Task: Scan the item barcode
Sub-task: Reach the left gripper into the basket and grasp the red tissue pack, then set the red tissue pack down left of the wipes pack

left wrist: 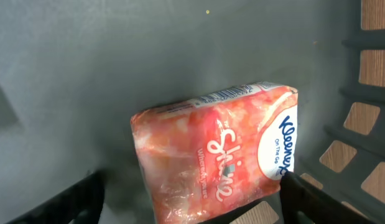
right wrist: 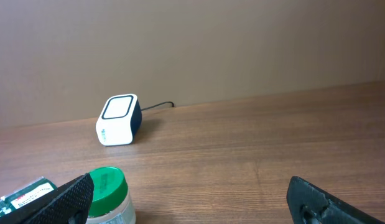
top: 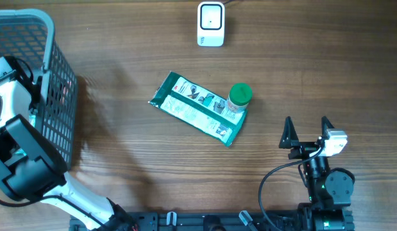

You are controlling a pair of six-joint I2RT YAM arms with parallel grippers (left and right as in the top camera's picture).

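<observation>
The tissue pack [left wrist: 214,158], pink and orange with a white brand oval at one end, lay flat on the grey floor of the plastic basket [top: 57,96] at the far left of the overhead frame. In the left wrist view it filled the lower middle, tilted a little. The left gripper [left wrist: 191,179] stood over it inside the basket with its jaws spread wide. One dark finger was at the lower left, apart from the pack, and the other was at the lower right, right against the pack's end. It did not look like a grip yet.

To me this was the pick-up step, reaching for the item before any scanning. The next move would call for closing squarely on the soft pack, lifting it clear of the basket wall, and turning its barcode toward the white scanner [top: 210,24] at the top centre of the table.

Outward from there, a green packet [top: 198,108] lay mid-table with a green-lidded jar [top: 240,95] at its right end. The right gripper [top: 307,133] waited at the lower right, fully spread and empty.
</observation>
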